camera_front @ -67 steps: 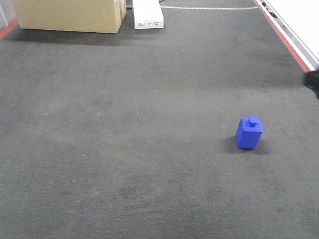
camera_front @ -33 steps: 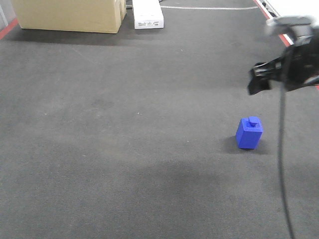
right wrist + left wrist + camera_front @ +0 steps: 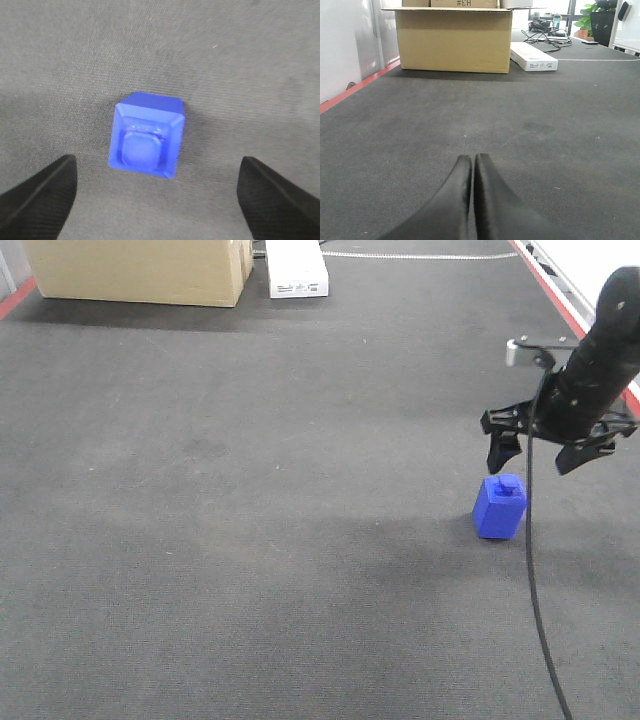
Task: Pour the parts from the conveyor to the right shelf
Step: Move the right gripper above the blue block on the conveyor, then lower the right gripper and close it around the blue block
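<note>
Right pincer (image 3: 533, 461) is out over the conveyor belt (image 3: 250, 490) now, jaws spread wide and gripping nothing. It hangs just above and a little behind the small blue block (image 3: 499, 508), not touching it. From the right wrist view the block (image 3: 147, 142) sits squarely between the two black fingertips (image 3: 47, 192), well clear of both, knob face up. It stands upright on the dark felt, over towards the belt's right side, short of the red edge strip (image 3: 560, 300). A black cable (image 3: 535, 590) trails down from the arm across the front of the scene.

Half a second ago that arm was higher and further right, a blur near the edge strip; a second ago only a dark sliver of it showed at the right border. It has swung in and dropped over the block, which hasn't budged.

Left pincer (image 3: 471, 162) is clenched, tips pressed together with nothing between them, held low over bare belt. Beyond it, at the far end, sit a cardboard box (image 3: 452, 40) and a flat white box (image 3: 534, 56).
</note>
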Robot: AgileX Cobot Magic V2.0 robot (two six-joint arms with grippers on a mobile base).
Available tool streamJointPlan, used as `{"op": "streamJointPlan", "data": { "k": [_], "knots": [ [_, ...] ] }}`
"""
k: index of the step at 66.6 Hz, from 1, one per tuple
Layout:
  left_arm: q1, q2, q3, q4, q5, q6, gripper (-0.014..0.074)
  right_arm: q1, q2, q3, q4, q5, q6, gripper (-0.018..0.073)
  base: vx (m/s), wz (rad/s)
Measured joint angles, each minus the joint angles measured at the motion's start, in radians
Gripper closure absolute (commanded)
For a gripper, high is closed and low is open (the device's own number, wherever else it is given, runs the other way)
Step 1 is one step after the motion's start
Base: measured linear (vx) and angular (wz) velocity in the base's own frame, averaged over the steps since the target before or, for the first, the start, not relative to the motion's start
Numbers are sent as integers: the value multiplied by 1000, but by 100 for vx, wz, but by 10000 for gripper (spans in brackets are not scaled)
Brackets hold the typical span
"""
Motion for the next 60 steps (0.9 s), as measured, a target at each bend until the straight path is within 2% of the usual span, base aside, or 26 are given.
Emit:
{"op": "streamJointPlan", "data": {
  "k": [60],
  "knots": [
    [0, 0, 0, 0, 0, 0, 603, 2, 135, -1, 35, -55, 7, -22, 0, 0]
  ]
}}
